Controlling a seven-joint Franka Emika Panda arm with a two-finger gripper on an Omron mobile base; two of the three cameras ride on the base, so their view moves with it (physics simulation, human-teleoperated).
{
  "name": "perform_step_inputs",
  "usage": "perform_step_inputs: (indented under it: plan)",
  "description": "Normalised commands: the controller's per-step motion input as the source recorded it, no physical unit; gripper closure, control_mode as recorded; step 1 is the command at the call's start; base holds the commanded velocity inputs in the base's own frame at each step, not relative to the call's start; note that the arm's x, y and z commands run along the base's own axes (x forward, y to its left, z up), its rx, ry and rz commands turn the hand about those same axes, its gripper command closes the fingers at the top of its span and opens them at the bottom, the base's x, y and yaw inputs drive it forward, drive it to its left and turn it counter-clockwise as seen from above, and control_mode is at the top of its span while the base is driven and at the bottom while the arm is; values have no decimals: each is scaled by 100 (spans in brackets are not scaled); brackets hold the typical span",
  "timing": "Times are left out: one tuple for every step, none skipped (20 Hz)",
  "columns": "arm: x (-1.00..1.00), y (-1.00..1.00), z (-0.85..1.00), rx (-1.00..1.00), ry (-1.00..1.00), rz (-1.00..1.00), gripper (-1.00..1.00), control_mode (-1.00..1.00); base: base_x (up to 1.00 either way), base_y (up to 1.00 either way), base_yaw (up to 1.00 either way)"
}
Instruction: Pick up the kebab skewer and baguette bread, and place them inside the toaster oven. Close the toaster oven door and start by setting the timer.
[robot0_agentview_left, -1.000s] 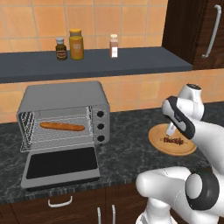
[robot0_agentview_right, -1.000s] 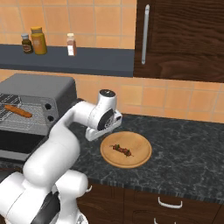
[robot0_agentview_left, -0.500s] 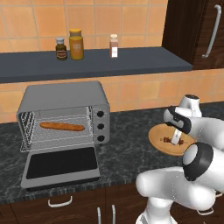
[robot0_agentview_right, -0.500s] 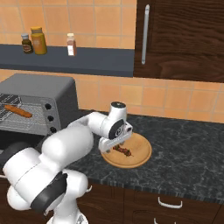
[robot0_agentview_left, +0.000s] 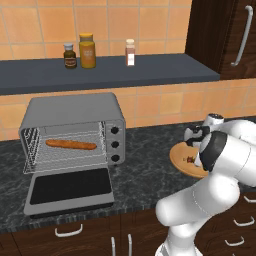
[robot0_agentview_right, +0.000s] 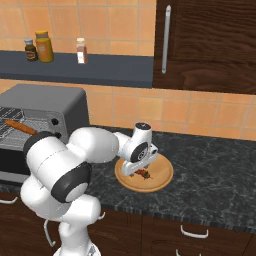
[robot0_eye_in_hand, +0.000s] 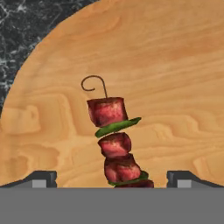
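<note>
The kebab skewer (robot0_eye_in_hand: 116, 144) lies on a round wooden plate (robot0_eye_in_hand: 175, 87), red meat and green chunks on a thin stick with a curled end. My gripper (robot0_eye_in_hand: 111, 179) is open just above it, one fingertip (robot0_eye_in_hand: 41, 178) on each side of the skewer's near end. The right base view has the gripper (robot0_agentview_right: 138, 168) low over the plate (robot0_agentview_right: 162, 179), right by the skewer (robot0_agentview_right: 144, 173). The baguette bread (robot0_agentview_left: 70, 145) rests on the wire rack inside the toaster oven (robot0_agentview_left: 75, 112). The toaster oven door (robot0_agentview_left: 70, 187) hangs open, flat over the counter.
Three black knobs (robot0_agentview_left: 116, 145) sit on the oven's right panel. A shelf above holds two jars (robot0_agentview_left: 87, 50) and a small shaker (robot0_agentview_left: 130, 52). A dark cabinet with a long handle (robot0_agentview_left: 242, 35) stands at the right. Black stone counter lies between oven and plate.
The arm has swung down and toward the plate, bringing the hand from above it to just over the skewer. The jaws stayed open. Baguette and oven door have not moved.
</note>
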Motion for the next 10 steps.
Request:
perform_step_inputs:
  plan:
    - [14, -21, -41, 0, 0, 0, -100, -100, 0, 0, 0]
    - [13, -21, -37, 0, 0, 0, -100, -100, 0, 0, 0]
    - [15, -23, -35, 0, 0, 0, -100, -100, 0, 0, 0]
    - [11, -19, -31, 0, 0, 0, -100, -100, 0, 0, 0]
    - [9, -16, -29, 0, 0, 0, -100, -100, 0, 0, 0]
    - [1, -13, -21, 0, 0, 0, -100, -100, 0, 0, 0]
    - [0, -2, -13, 0, 0, 0, -100, -100, 0, 0, 0]
    - [0, 0, -11, 0, 0, 0, -100, -100, 0, 0, 0]
    - [0, 0, -14, 0, 0, 0, 100, -100, 0, 0, 0]
    - [0, 0, -1, 0, 0, 0, 100, -100, 0, 0, 0]
